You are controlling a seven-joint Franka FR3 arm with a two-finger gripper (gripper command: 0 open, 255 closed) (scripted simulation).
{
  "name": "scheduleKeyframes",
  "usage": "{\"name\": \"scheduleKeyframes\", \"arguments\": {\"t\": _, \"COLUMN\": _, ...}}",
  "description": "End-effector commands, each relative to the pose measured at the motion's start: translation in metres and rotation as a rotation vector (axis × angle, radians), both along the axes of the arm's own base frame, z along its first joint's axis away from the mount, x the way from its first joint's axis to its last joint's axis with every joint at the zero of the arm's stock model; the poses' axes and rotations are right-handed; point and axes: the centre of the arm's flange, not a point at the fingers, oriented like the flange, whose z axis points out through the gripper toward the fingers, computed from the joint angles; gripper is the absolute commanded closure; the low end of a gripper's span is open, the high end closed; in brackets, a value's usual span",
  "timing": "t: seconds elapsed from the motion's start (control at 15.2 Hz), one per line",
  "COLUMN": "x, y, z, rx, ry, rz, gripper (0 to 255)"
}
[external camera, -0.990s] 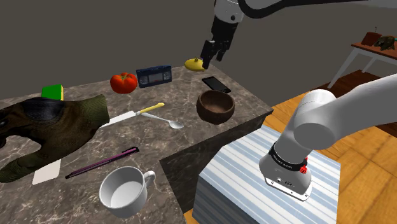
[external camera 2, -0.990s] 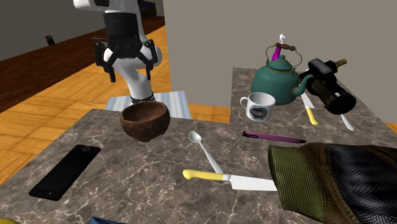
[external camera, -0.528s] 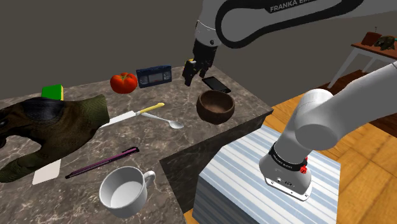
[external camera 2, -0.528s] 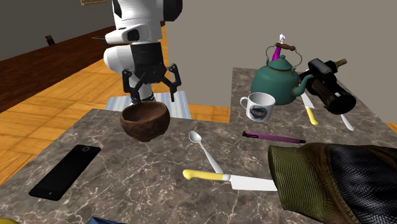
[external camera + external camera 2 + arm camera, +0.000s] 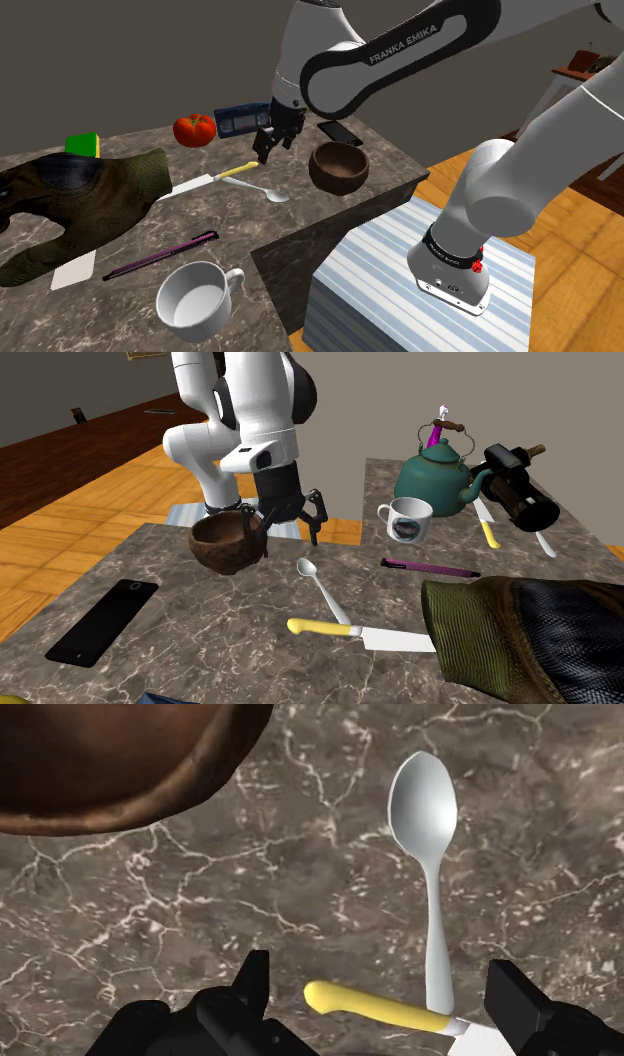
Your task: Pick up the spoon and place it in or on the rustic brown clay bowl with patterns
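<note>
**Wrist view: spoon sits under the open fingers, handle running straight out from the hand**

- Your gripper (image 5: 380, 989) is spread wide with nothing in it. Both black fingers stand well apart, clear of everything.
- The spoon (image 5: 431, 904) lies flat on the marble counter (image 5: 250, 884), below the hand. It falls inside the gap between the fingers but off-centre, nearer one finger than the other.
- Long axis: the handle end is close under the hand and the spoon's bowl end points away from it. That puts the handle square across the line the fingers close along, which looks a fair line-up for a pinch.
- The handle's near end meets the yellow-handled knife (image 5: 370, 1004), which lies crosswise under the fingertips. You cannot tell which of the two rests on top.
- The brown bowl (image 5: 200, 774) is beyond the far finger's side, near the spoon but apart from it.
- Shoulder view: gripper (image 5: 268, 143) hangs above the counter, spoon (image 5: 262, 189) below it, bowl (image 5: 335, 178) off to the side.
- Second exterior view agrees: gripper (image 5: 283, 524) by the bowl (image 5: 228, 552), spoon (image 5: 322, 587) just past it.
- Judgement: shift sideways to centre the handle, then descend. Watch for the knife being caught in the closing.
</note>
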Motion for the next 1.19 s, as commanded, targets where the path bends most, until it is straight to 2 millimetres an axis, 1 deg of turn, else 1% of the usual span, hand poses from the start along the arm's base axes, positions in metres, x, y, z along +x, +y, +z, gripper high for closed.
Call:
{"name": "scheduleKeyframes", "arguments": {"t": 0.0, "x": 0.008, "y": 0.018, "z": -0.017, "rx": 0.016, "ry": -0.006, "rz": 0.008, "gripper": 0}}
{"name": "scheduleKeyframes", "arguments": {"t": 0.26, "x": 0.024, "y": 0.05, "z": -0.047, "rx": 0.042, "ry": -0.014, "rz": 0.024, "gripper": 0}}
{"name": "scheduleKeyframes", "arguments": {"t": 0.73, "x": 0.033, "y": 0.056, "z": -0.082, "rx": 0.042, "ry": -0.014, "rz": 0.024, "gripper": 0}}
{"name": "scheduleKeyframes", "arguments": {"t": 0.79, "x": 0.033, "y": 0.056, "z": -0.085, "rx": 0.042, "ry": -0.014, "rz": 0.024, "gripper": 0}}
{"name": "scheduleKeyframes", "arguments": {"t": 1.12, "x": 0.033, "y": 0.056, "z": -0.085, "rx": 0.042, "ry": -0.014, "rz": 0.024, "gripper": 0}}
